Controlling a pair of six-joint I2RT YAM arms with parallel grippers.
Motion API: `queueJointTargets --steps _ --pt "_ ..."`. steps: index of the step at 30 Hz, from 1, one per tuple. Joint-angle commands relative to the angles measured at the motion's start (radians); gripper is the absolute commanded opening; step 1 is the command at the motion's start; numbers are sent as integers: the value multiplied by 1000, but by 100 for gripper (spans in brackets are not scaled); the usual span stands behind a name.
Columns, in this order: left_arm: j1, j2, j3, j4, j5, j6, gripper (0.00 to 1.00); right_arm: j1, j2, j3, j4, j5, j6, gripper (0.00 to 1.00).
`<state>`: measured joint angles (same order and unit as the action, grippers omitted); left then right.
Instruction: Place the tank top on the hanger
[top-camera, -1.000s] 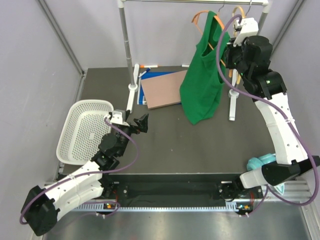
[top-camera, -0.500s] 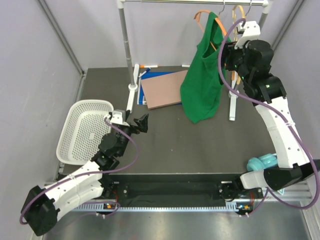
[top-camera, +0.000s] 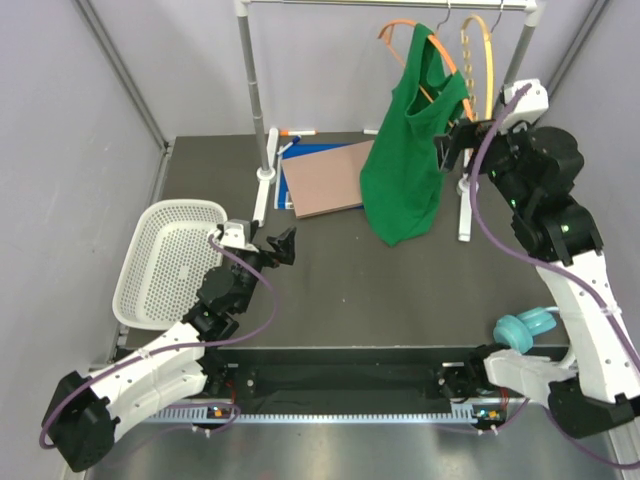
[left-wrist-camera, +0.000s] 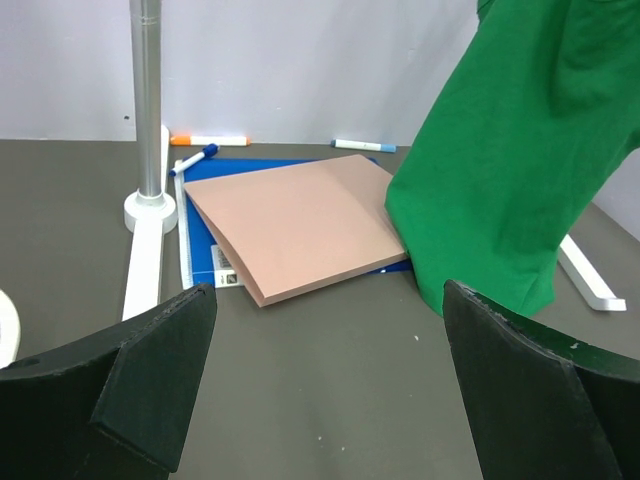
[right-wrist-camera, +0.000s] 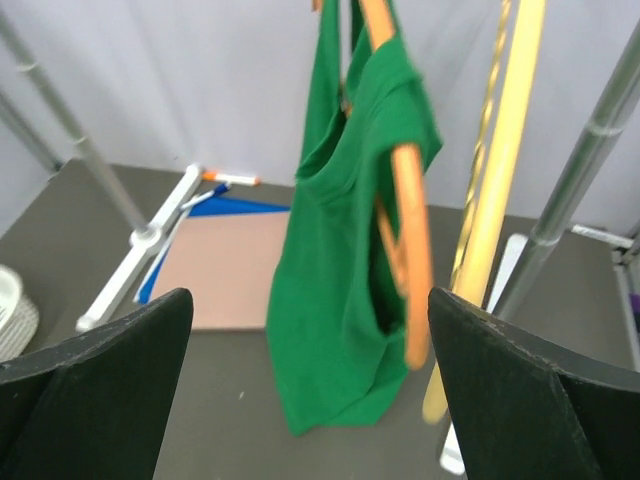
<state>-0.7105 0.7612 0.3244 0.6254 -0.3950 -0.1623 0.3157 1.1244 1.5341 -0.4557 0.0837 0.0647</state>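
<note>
Green tank top (top-camera: 400, 180) on hanger (right-wrist-camera: 410, 230), right tool (top-camera: 455, 140) wide open

Hanger (right-wrist-camera: 409, 250) hook outside right-wrist view

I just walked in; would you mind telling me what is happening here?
The green tank top hangs from the orange hanger on the rack, seemingly over one arm only; the hanger's other end sticks out bare. The right gripper is open beside the cloth, holding nothing. The left gripper is open too, well above the table, away from it.
</note>
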Motion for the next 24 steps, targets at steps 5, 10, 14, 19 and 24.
queueJointTargets --steps 5,10,14,19,24 --pt "0 -36 33 -47 -45 -17 99 118 -218 -299 127 -98 96 100" --pt "0 -75 47 -78 -39 -17 99 215 -330 -532 179 -39 161 99" --pt "0 -86 64 -107 -25 -5 99 235 -420 -712 218 -6 204 100" --pt "0 -79 65 -105 -1 12 99 237 -593 -917 238 97 231 100" --pt "0 -79 64 -115 -2 21 99 235 -708 -1000 252 163 238 100"
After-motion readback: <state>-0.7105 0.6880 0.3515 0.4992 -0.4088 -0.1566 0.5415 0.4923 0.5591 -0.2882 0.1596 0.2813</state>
